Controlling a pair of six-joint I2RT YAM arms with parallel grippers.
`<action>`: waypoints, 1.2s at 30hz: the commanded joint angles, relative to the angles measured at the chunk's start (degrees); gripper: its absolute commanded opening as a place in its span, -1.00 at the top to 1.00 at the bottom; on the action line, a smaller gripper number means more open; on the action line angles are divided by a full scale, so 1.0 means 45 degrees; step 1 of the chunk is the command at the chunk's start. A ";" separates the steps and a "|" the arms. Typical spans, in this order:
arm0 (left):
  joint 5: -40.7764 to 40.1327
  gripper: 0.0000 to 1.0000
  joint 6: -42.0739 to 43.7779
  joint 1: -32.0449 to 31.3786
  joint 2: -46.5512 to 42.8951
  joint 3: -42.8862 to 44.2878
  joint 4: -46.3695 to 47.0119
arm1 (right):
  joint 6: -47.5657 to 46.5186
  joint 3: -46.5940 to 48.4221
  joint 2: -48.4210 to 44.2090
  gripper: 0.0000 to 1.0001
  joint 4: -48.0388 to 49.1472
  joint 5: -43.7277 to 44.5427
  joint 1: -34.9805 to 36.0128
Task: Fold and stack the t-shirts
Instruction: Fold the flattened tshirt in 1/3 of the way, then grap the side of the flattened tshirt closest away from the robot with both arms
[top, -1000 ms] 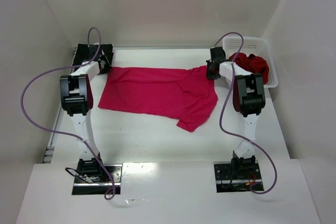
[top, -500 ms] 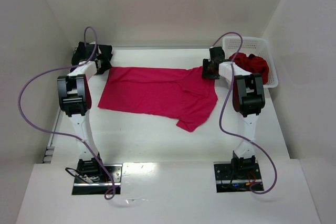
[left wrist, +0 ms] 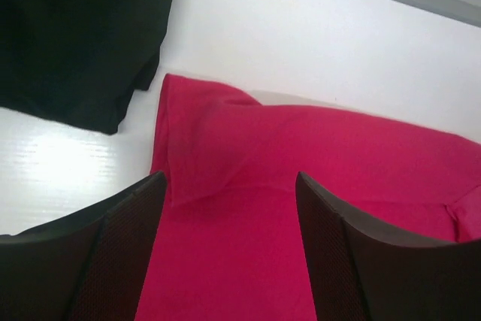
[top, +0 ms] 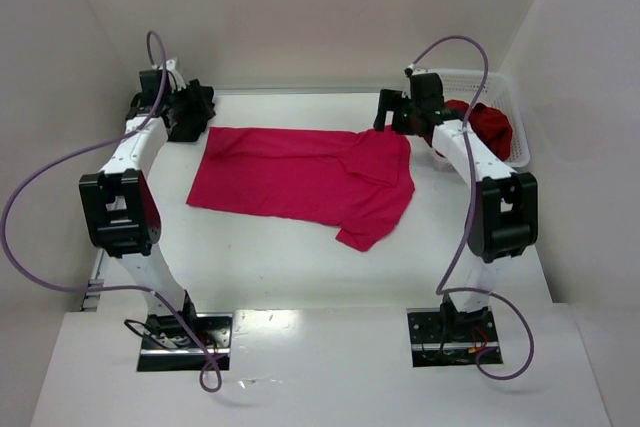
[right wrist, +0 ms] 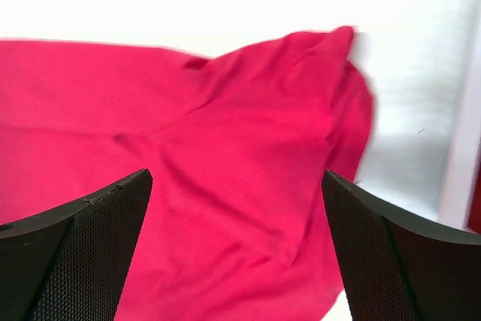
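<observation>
Left gripper (left wrist: 228, 182) gapes wide over the pink shirt (top: 300, 182) beside the black shirt (left wrist: 75, 28); right gripper (right wrist: 234, 178) gapes wide over its other end, both empty

Left hand (left wrist: 229, 180), right hand (right wrist: 234, 176) newly open

A spread t-shirt (top: 300, 177) lies flat across the middle of the table (top: 300, 267), nearer its far edge. A folded t-shirt (left wrist: 75, 28) sits in the far left corner, just beside the spread one's left end. A basket (top: 521, 142) stands in the far right corner, with bunched t-shirts (top: 490, 127) inside.
</observation>
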 commanded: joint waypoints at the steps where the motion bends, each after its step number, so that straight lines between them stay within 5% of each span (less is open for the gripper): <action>1: -0.0673 -0.58 0.0362 -0.0017 -0.0924 -0.1062 -0.1375 | 0.0294 -0.1082 -0.1235 -0.98 -0.0863 0.1056 0.1474; 10: -0.0322 -0.58 -0.0050 -0.0017 -0.3056 -0.3701 -0.2430 | 0.3008 -0.4229 -0.3814 -0.98 -0.2348 0.0320 0.1615; 13: -0.0438 -0.58 -0.0167 -0.0017 -0.3427 -0.4034 -0.2881 | 0.3380 -0.4658 -0.4422 -0.88 -0.3363 -0.0148 0.1615; 15: -0.0555 -0.58 -0.0284 -0.0017 -0.3718 -0.4403 -0.3172 | 0.3499 -0.5301 -0.5296 -0.63 -0.3909 -0.0945 0.1731; 20: -0.0693 -0.58 -0.0440 -0.0017 -0.4091 -0.4794 -0.3291 | 0.4005 -0.5968 -0.6489 -0.63 -0.4770 -0.1572 0.2957; 28: -0.0400 -0.58 -0.0440 -0.0017 -0.4091 -0.4796 -0.3291 | 0.5332 -0.6083 -0.5340 -0.63 -0.5591 -0.1419 0.5615; 36: -0.0518 -0.58 -0.0440 -0.0017 -0.3721 -0.4796 -0.3291 | 0.6972 -0.7160 -0.5829 -0.56 -0.5710 -0.0191 0.5619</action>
